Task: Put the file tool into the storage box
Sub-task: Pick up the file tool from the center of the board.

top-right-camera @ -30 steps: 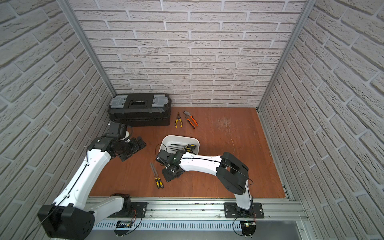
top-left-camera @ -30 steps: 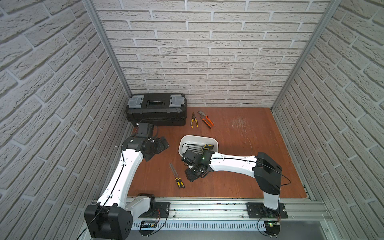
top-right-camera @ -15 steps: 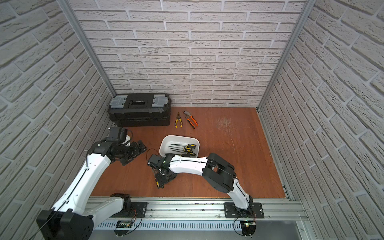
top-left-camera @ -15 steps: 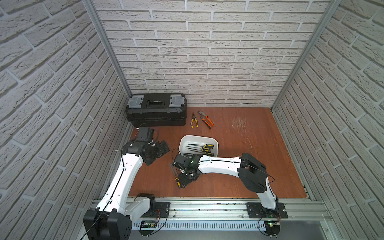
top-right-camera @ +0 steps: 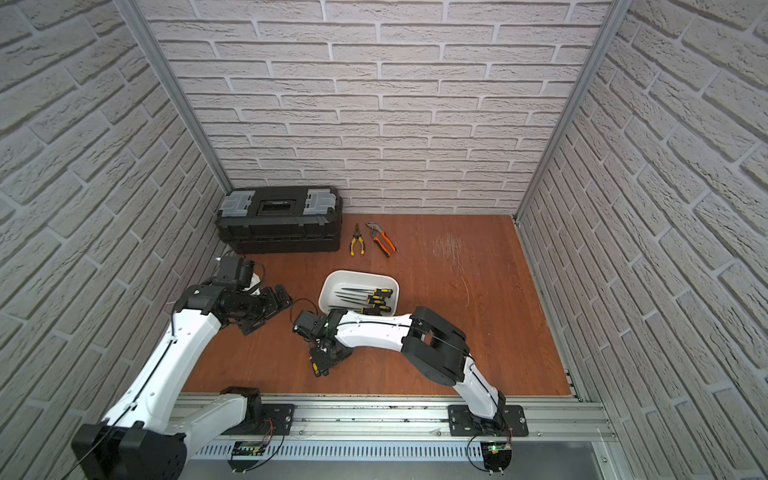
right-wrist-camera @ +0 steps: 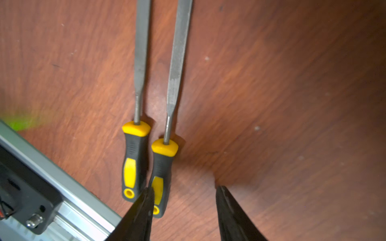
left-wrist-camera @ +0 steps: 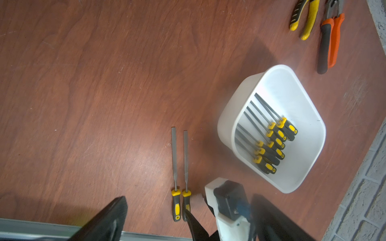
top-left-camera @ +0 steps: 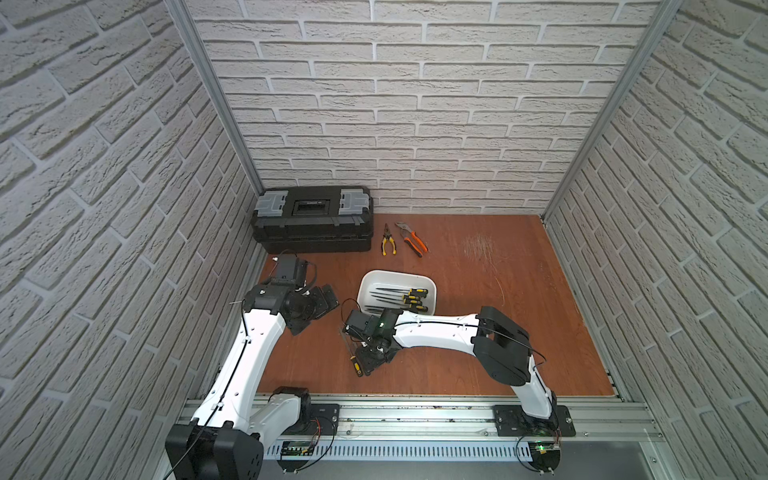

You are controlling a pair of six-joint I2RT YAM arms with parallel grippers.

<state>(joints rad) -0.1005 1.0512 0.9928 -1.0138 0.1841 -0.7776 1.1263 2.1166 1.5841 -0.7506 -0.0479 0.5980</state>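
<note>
Right wrist view: two yellow-and-black files lie side by side on the worktop (right-wrist-camera: 282,104): the file tool (right-wrist-camera: 161,177) being picked, and a second file (right-wrist-camera: 134,162) with its handle just beside it. Change over the last second: the right arm swung away from the storage box (top-left-camera: 376,280) toward the near left and is now low over the pair. Right gripper (right-wrist-camera: 184,187) is open and empty, jaws either side of the file tool's handle end, one tip at the seam between the two handles, the other over bare wood. Meaning: reach looks done, grasp not yet made, carry to the box still to come. Box sits just far-right of the pair and already holds several files (top-left-camera: 405,297). Left gripper (top-left-camera: 318,307) is open and empty, left of the box, barely shifted. Risk, my guess: closing could snag the second file too
</note>
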